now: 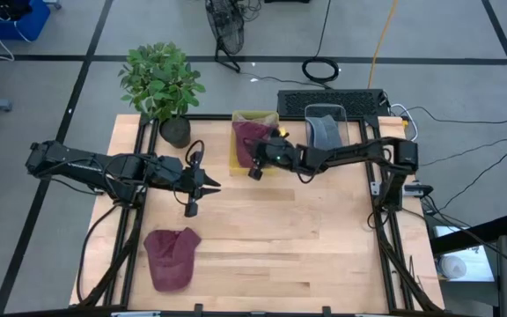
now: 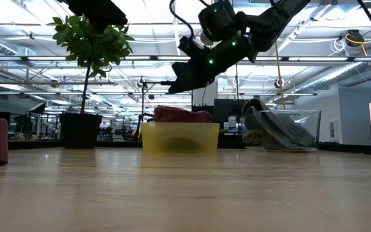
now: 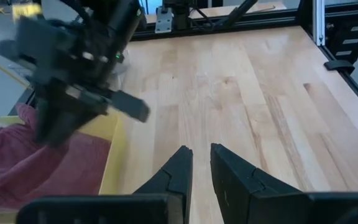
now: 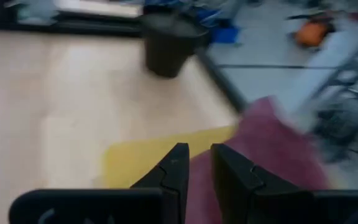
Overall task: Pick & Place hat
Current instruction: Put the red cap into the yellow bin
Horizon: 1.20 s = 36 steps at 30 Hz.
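One maroon hat point(image 1: 170, 257) lies flat on the table's near left part, free of both grippers. A second maroon hat point(image 1: 253, 136) sits inside the yellow bin point(image 2: 179, 138) at the far middle, rising above its rim. My right gripper point(image 1: 255, 172) hovers in the air over the bin's near edge, shut and empty; in its wrist view point(image 4: 201, 165) the hat point(image 4: 272, 143) lies just beyond the fingers. My left gripper point(image 1: 211, 187) is shut and empty, above bare wood left of the bin, pointing toward the table's right.
A potted plant point(image 1: 161, 84) stands at the far left corner. A clear bin point(image 1: 326, 130) holding a grey hat sits right of the yellow bin. Bare wood spreads across the table's middle and near right. Black frame rails run along both sides.
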Motion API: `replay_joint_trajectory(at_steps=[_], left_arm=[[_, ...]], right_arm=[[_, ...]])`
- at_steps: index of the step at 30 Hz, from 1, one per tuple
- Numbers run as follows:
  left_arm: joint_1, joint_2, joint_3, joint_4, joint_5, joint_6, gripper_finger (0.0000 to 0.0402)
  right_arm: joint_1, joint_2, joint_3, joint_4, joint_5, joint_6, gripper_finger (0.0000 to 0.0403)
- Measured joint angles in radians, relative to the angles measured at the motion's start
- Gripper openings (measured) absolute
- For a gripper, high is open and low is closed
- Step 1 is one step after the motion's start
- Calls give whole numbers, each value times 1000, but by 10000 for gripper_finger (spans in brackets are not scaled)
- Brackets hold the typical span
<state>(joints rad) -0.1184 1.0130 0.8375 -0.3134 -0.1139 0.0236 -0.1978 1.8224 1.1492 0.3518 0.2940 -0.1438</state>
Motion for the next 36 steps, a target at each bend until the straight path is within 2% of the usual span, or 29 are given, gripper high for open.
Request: replay_joint_trajectory(at_steps=[2,6,15,20,22,26,31,36], left_arm=[[0,0,0,2,0,-2,65],[-2,0,0,-9,0,-6,65],[-2,0,0,-88,1,-22,65],[-12,-8,0,-116,8,-63,65],[-21,-8,0,-97,10,-86,65],[-55,-4,0,-69,38,-137,65],[-119,22,0,-110,38,-279,65],[-153,22,0,-264,38,-423,65]], right_arm=[[-1,-2,1,12,47,13,54],[4,2,1,-48,-8,73,54],[133,-61,-6,-145,-13,73,54],[231,-114,-64,-54,-186,143,54],[268,-118,-92,-28,-221,160,54],[332,-118,-152,-44,-214,190,54],[411,-158,-238,-39,-202,215,54],[475,-259,-355,-23,-131,215,55]])
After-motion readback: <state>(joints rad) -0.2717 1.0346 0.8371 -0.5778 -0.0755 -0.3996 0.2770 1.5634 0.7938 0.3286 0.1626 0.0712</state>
